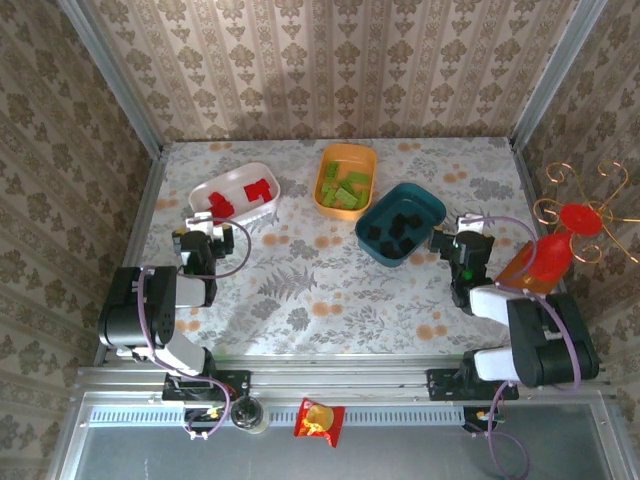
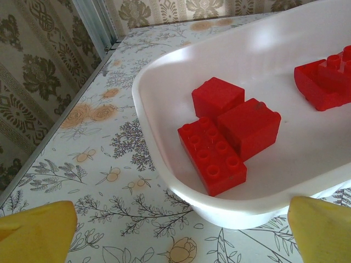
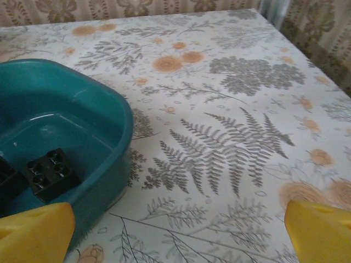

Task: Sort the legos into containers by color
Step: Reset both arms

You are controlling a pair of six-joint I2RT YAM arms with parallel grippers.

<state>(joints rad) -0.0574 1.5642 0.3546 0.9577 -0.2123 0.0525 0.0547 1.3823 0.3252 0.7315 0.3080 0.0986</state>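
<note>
Floral surface (image 1: 330, 300) carries three tubs. White tub (image 1: 232, 186) on the left holds red legos (image 1: 262, 188). Orange tub (image 1: 347, 150) in the middle holds lime legos (image 1: 347, 190). Teal tub (image 1: 432, 206) on the right holds black legos (image 1: 395, 228). Left wrist view adds studs on three touching red bricks. Right wrist view adds one studded black brick (image 3: 52, 172) near the teal wall. Left jaws and right jaws gape wide, empty.

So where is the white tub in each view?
Top external: white tub at upper left, red bricks inside.
Left wrist: white tub across centre and right.
Right wrist: teal tub at left instead.
Shared landmark: the floral table.
</note>
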